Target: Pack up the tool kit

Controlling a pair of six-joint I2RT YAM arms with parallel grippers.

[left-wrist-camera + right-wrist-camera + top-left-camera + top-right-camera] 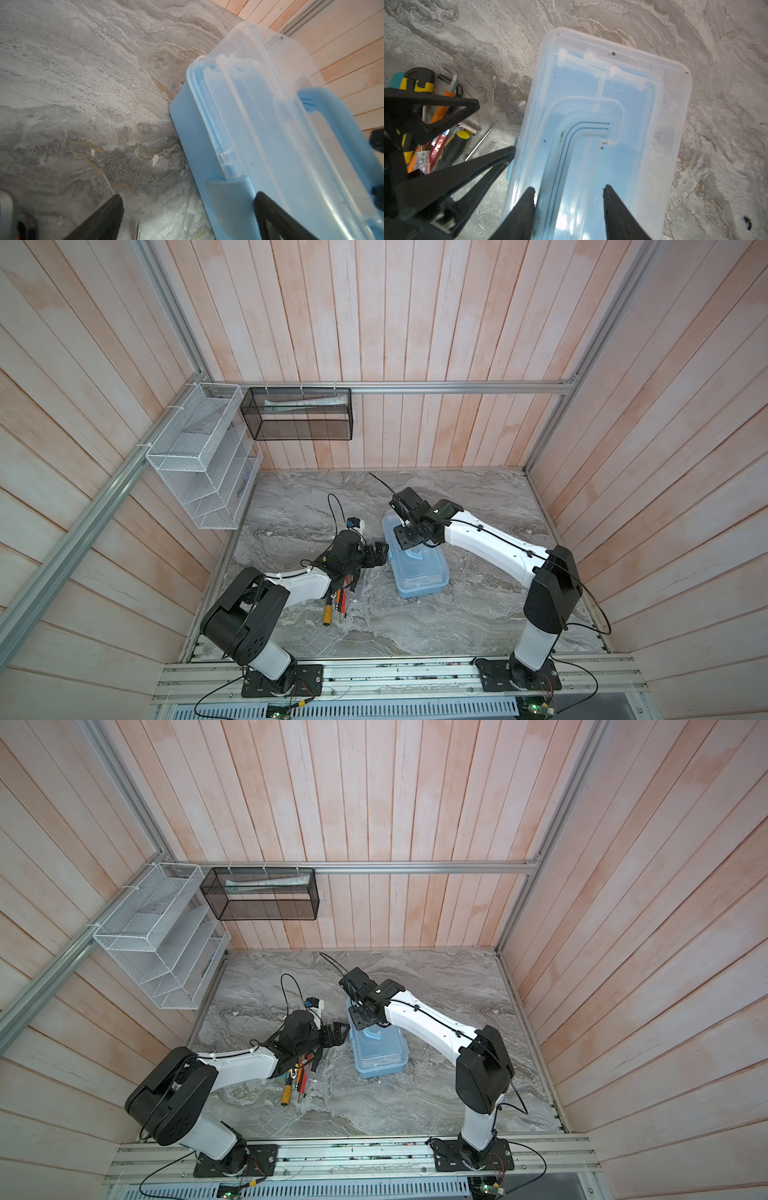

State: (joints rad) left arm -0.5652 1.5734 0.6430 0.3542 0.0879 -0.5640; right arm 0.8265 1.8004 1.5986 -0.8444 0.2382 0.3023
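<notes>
Status: the pale-blue rectangular plastic tool kit (pixel 419 572) sits flat on the grey marble-pattern bench (pixel 478 614), about mid-bench between the two arms, with its translucent clear lid (pixel 664 93) down. I see nothing packed through the lid. The loose hand tools (pixel 338 605) (yellow-and-black screwdriver, orange and red handles, steel hex keys) lie in a heap on the bench just beside the kit's long side, under the left arm. My read is that we're at the opening step, not loading yet. The right pincer (pixel 569 190) is down over the far part of the lid, jaws part-way apart astride the blue loop handle (pixel 583 124), with one fingertip close against its outer edge. I see no bite on the handle, but the jaws are closing. The left pincer (pixel 188 196) is spread fully and holds nothing. It sits at the kit's long side facing the tools, one finger over the bench and the other over the lid edge, with the blue side latch (pixel 228 193) between them. The latch looks seated against the lid rim, though the wrist view is too blurred to be sure. Next move as I see it: pop that latch first, then raise the lid while something pins the base. Pulling the handle with the latch seated would likely lift the whole kit, which looks light and empty. Clear plastic is slick, so a shallow pinch may slip.
</notes>
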